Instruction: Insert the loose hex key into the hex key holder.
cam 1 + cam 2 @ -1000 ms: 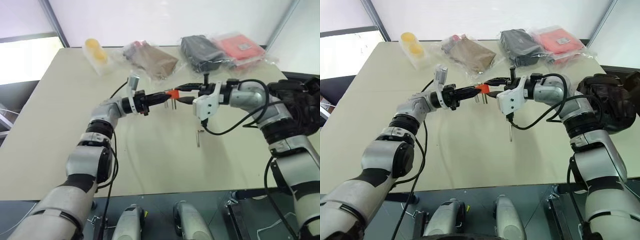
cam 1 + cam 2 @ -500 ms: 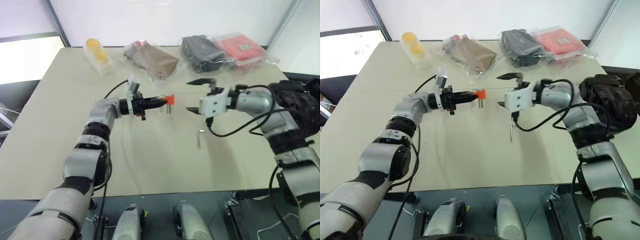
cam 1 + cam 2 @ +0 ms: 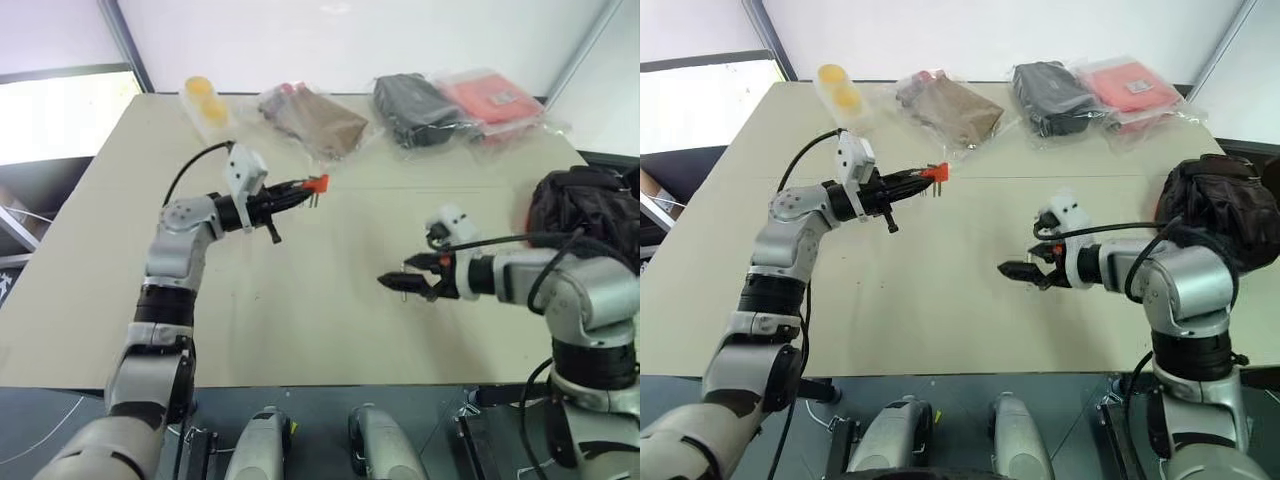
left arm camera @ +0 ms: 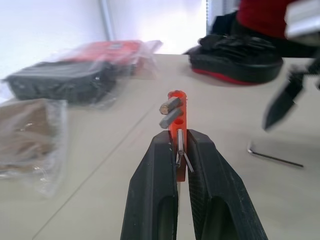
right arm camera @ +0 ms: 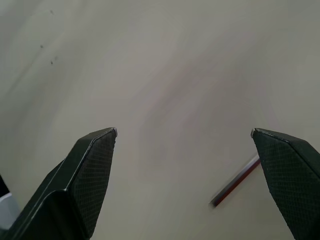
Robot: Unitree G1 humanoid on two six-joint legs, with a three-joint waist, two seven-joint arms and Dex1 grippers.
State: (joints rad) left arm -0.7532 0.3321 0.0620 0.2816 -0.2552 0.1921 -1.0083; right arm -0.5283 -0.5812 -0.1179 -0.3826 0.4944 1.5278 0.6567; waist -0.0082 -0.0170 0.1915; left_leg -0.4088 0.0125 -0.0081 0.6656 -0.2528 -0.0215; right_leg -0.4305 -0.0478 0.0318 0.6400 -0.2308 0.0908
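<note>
The left claw [image 4: 181, 150] is squeezed tight on the orange holder [image 4: 176, 111] and holds it up in the air over the far left part of the table [image 3: 300, 320]. My guess is that it holds the holder up so a key can be pushed in from the side. Short grey keys already stick out of the holder.

The right claw [image 5: 184, 136] is open wide and has nothing in it. It hangs low over the table, near the middle, a little to the right. The loose key [image 5: 236, 184] lies flat on the table right under it, close to one of its fingers [image 5: 287, 172]. In the left wrist view the key [image 4: 274, 157] lies on the table beside one black finger [image 4: 281, 102]. I think the claw is open wide so it can come down around the key and pick it up.

The key is not in the holder yet. The two are well apart.

Along the far edge of the table lie bags in clear plastic: a yellow one [image 3: 205, 96] near the far left corner, a brown one [image 3: 318, 118], a black one [image 3: 415, 103] and a red one [image 3: 493, 97] near the far right corner. They seem just put out of the way. The red bag has a small label, but it is too small to read. I can read no other words.
</note>
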